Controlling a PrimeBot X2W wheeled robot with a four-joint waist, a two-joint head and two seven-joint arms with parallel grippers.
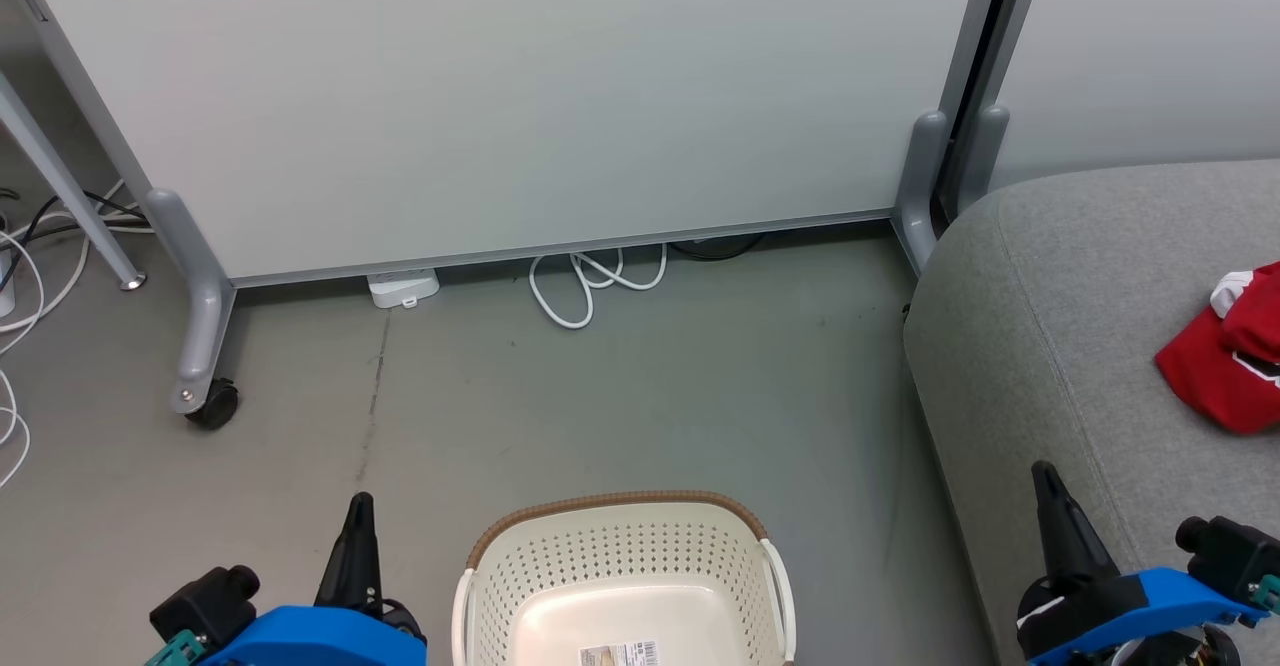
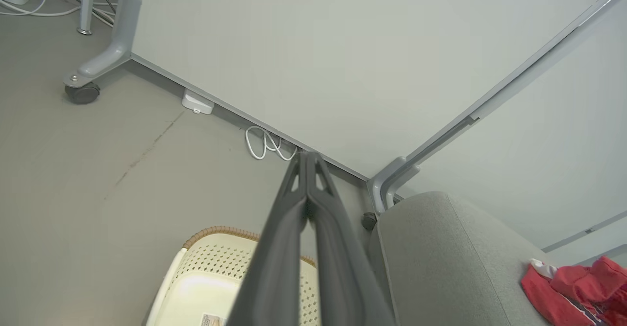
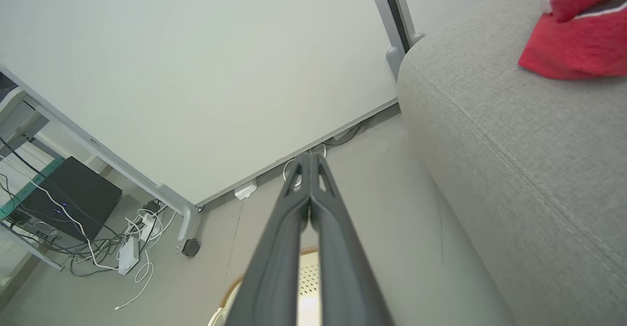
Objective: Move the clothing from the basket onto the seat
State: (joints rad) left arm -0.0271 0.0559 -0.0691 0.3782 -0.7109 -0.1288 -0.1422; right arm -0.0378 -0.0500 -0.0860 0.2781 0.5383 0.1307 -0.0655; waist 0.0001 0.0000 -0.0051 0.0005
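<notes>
No text can be read anywhere. A small printed label (image 1: 620, 654) is seen stuck to the inside bottom of the basket (image 1: 620, 499), but its print is too small to be made out. White markings on the red clothing (image 1: 1212, 378) are not legible.

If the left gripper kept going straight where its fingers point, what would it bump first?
Probably the bottom edge of the pale wheeled partition panel, beside the looped white cable on the grey floor. The left gripper, shut, seems to have nothing nearer ahead, though depth is unclear.
</notes>
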